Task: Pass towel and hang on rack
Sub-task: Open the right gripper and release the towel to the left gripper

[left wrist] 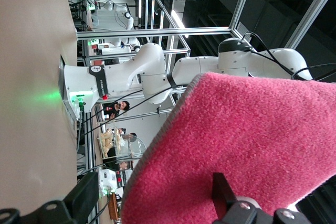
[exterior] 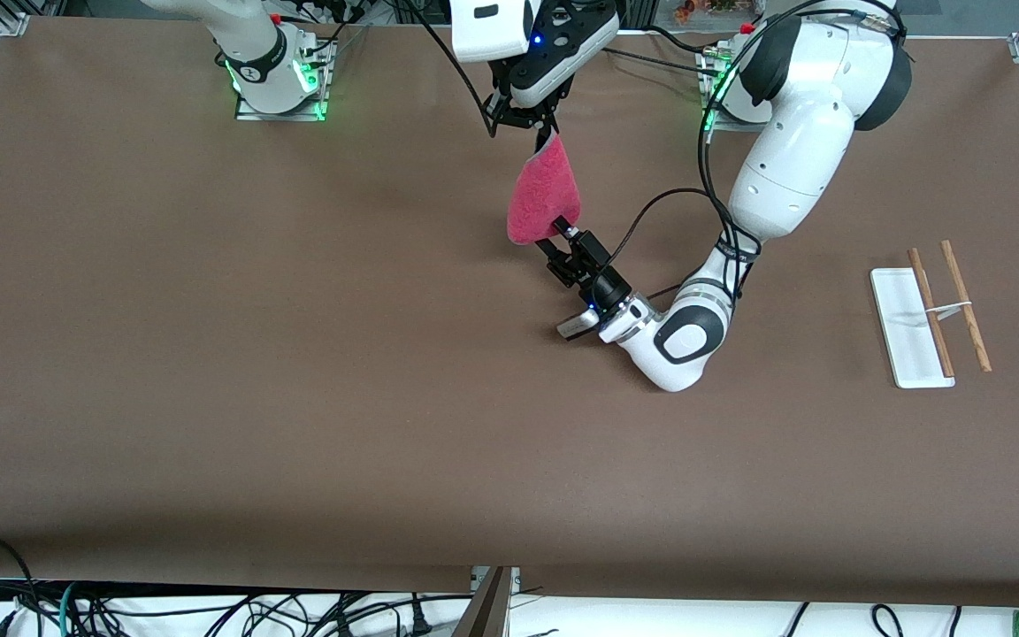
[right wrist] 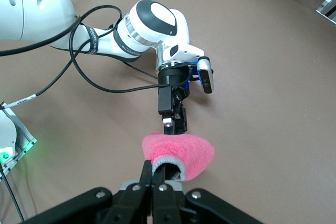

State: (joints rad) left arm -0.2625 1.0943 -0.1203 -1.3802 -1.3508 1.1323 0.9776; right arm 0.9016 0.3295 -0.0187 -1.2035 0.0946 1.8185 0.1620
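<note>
1. The small pink-red soft towel [exterior: 543,195] with a thin grey stitched edge hangs in the air above the middle of the brown desk [exterior: 209,354]; it does not touch the desk.
2. The right pincer [exterior: 547,126] is over the middle of the desk, and its black fingers [right wrist: 152,174] are pressed together on the top edge of the towel.
3. The left pincer [exterior: 558,235] is at the lower edge of the towel. In the left wrist view one dark finger [left wrist: 221,192] lies against the pink cloth and the other finger stands apart at the side, so the jaws are apart with the cloth between them. I cannot tell if both fingers already touch it.
4. In the left wrist view the towel [left wrist: 247,150] covers much of the picture and hides part of the right arm.
5. The small rack [exterior: 930,318], with a flat white rectangular base, two thin brown wooden rods and a thin white crosspiece, stands toward the left arm's end of the desk, well apart from the towel.
6. The bent left arm is between the towel and the rack.
</note>
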